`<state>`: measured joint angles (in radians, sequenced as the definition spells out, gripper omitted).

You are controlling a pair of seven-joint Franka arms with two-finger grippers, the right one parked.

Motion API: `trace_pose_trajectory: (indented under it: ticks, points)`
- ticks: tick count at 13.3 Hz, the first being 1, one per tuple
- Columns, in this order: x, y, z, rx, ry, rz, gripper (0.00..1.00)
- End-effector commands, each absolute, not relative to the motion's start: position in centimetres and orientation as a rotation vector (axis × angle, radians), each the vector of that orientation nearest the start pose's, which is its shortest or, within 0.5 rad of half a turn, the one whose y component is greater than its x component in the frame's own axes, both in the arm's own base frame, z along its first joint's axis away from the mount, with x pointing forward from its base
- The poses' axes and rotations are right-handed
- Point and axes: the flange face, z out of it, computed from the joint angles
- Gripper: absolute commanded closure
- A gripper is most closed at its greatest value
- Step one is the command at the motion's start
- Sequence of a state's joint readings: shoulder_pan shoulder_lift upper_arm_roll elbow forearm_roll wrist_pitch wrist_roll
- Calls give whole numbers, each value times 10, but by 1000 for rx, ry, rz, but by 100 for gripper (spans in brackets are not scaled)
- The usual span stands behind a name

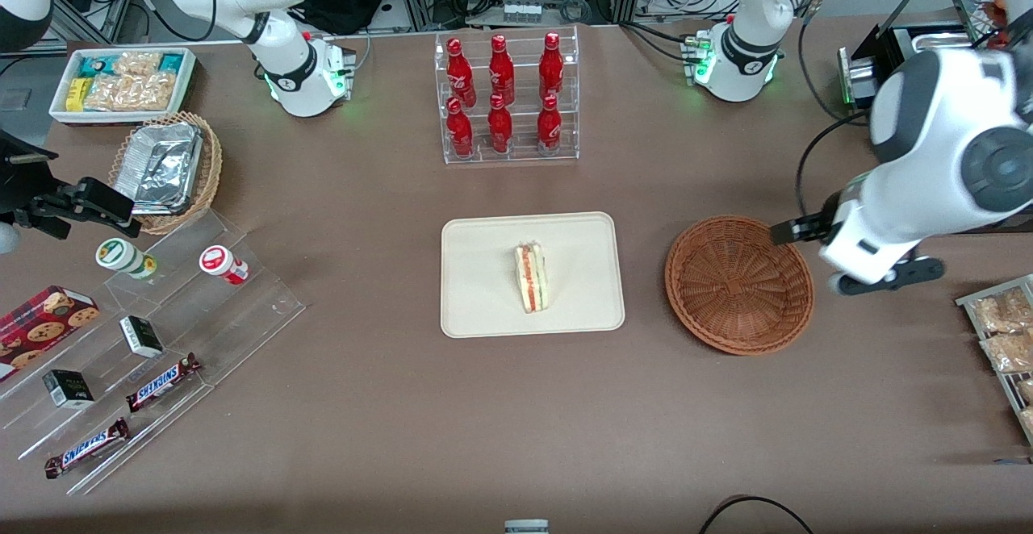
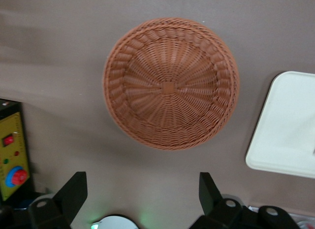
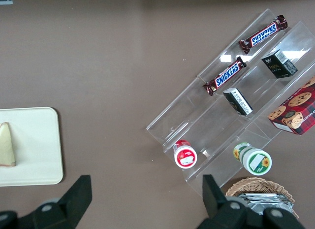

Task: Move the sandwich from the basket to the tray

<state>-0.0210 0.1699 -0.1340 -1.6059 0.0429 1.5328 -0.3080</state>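
The sandwich [image 1: 532, 278] [image 3: 7, 144], a pale wedge with red and green filling stripes, lies on the cream tray [image 1: 484, 308] [image 2: 290, 125] [image 3: 39, 155] at the table's middle. Beside the tray, toward the working arm's end, sits the round reddish-brown wicker basket [image 1: 738, 284] [image 2: 170, 83] with nothing in it. My left gripper [image 1: 795, 230] [image 2: 142, 182] hovers above the basket's rim on the working arm's side. It is open, with nothing between its black fingers [image 2: 74, 189].
A clear rack of red bottles [image 1: 507, 98] stands farther from the camera than the tray. A stepped acrylic shelf [image 1: 153, 332] with snacks, a tan basket of foil trays [image 1: 165, 167] and a white bin [image 1: 121, 82] lie toward the parked arm's end. Snack packets [image 1: 1005, 332] sit near the working arm.
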Motion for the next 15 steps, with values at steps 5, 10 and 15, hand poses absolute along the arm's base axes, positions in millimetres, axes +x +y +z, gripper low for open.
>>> trace_pose_trajectory:
  ticks: [5, 10, 15]
  points:
    - [519, -63, 554, -3043, 9, 401, 0]
    - [510, -60, 579, -3053, 32, 340, 0]
    - [513, -48, 596, -3062, -9, 287, 0]
